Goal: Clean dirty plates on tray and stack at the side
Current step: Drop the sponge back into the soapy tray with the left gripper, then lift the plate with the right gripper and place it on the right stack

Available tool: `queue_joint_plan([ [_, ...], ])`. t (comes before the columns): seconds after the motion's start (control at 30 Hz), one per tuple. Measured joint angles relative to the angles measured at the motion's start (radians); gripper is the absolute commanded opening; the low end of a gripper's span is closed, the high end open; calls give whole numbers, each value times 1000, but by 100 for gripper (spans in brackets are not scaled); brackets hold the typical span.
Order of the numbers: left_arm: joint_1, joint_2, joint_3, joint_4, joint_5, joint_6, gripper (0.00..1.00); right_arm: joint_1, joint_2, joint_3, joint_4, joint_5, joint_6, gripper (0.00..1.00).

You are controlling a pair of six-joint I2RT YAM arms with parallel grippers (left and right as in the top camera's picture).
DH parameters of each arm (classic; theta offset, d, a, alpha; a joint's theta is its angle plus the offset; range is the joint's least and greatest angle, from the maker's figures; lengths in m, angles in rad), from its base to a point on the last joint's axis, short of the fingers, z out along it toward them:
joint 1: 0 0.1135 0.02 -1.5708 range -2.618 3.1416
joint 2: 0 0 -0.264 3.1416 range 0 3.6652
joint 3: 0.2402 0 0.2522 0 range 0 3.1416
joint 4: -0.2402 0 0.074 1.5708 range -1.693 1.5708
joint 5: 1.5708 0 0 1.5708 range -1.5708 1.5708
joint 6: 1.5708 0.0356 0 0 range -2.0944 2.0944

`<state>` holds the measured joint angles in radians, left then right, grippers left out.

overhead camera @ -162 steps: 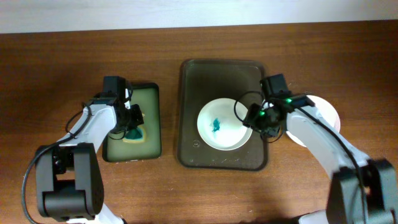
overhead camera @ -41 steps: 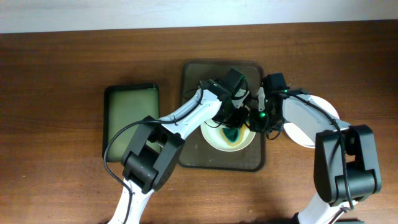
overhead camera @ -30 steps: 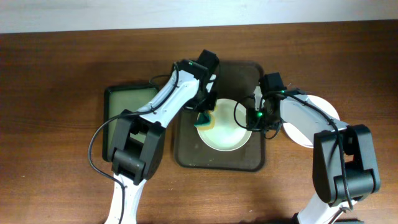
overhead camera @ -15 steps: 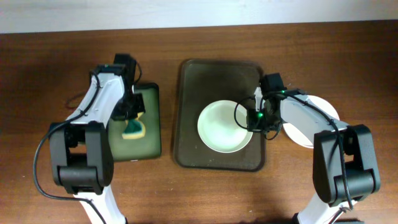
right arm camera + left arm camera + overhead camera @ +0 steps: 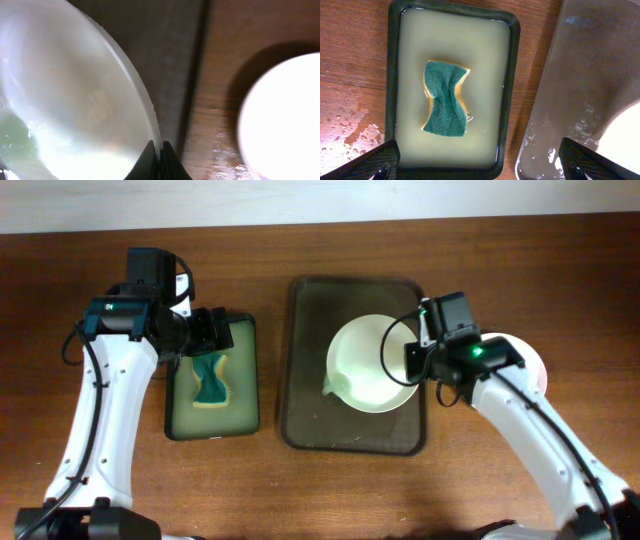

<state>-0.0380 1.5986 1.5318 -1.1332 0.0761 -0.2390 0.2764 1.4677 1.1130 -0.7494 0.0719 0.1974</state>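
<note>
One white plate, wiped plain, is tipped up over the dark tray, with pale greenish water pooled at its lower left. My right gripper is shut on its right rim, and the right wrist view shows both fingers pinching the plate edge. Another white plate lies on the table right of the tray, partly under my right arm. My left gripper hangs open above the small green tray and holds nothing.
A teal and yellow sponge lies loose in the soapy water of the green tray. Water drops wet the wood to its left and the dark tray floor. The second plate sits close to the dark tray's right rim.
My left gripper opened and dropped the sponge into the green tray, then pulled back. My right gripper has tipped the wiped plate up by its rim.
</note>
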Motion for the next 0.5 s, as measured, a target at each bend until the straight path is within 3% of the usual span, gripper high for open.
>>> queue_joint_plan([
  [0.07,0,0,0,0,3,0,100,120,-19,0,-26,212,0,4],
  [0.27,0,0,0,0,3,0,100,378,-19,0,-38,547,-13,4],
  [0.5,0,0,0,-1,3,0,99,581,-19,0,-48,947,-14,4],
])
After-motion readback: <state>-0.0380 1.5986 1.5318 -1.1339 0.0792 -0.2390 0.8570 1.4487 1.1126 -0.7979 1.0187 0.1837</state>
